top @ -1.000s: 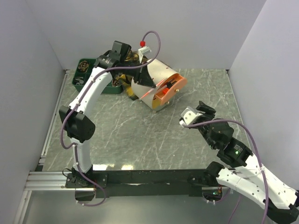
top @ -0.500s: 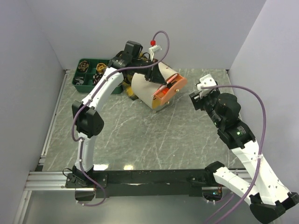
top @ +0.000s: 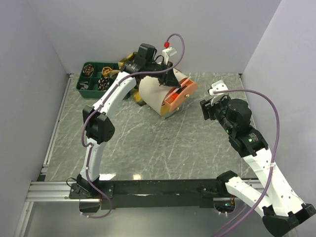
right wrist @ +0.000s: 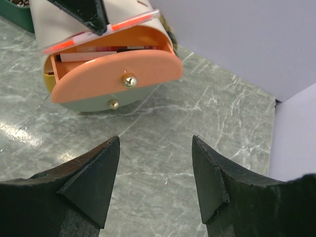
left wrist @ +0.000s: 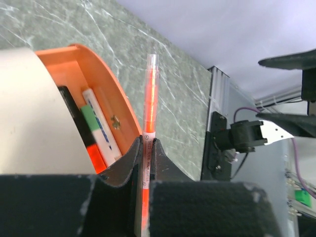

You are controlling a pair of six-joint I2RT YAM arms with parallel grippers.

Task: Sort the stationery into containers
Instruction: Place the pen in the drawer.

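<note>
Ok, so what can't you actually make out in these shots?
- Left wrist view: the orange pen's lower end, buried between the left pincer's fingers.
- Top view: what fills the green tray, too small, part under the left arm.
- Right wrist view: the orange drawer's depths, behind its front panel.

The light is bright and even. Shadows are soft. A white shine lies on the table (right wrist: 19,131) in the right wrist view. The black fingers (left wrist: 197,207) near the left wrist camera look blurry.
</note>
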